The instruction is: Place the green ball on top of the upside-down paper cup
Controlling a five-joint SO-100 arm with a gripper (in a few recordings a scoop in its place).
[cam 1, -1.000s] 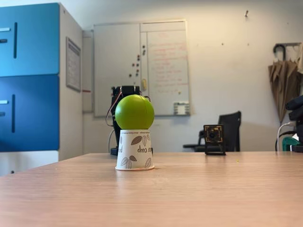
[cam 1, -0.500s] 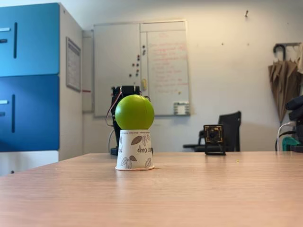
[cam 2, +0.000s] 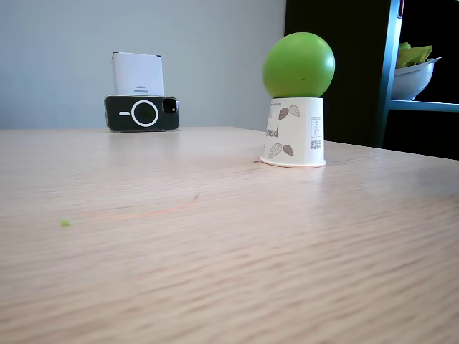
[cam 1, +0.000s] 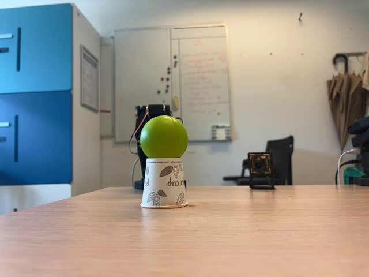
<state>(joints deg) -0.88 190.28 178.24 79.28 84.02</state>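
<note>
Already seated: green ball (cam 1: 164, 137) atop upside-down paper cup (cam 1: 164, 183); wider than perch, table bump rolls it; gripper fingers can't tell.

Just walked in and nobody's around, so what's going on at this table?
Nothing is being handled right now. The green ball sits on top of the upside-down paper cup, which stands rim-down on the wooden table. The dark robot arm stands behind the cup, mostly hidden by the ball. Its gripper cannot be made out.

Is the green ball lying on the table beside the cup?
No: in both fixed views the green ball sits on the upturned base of the upside-down paper cup, off the table.
</note>
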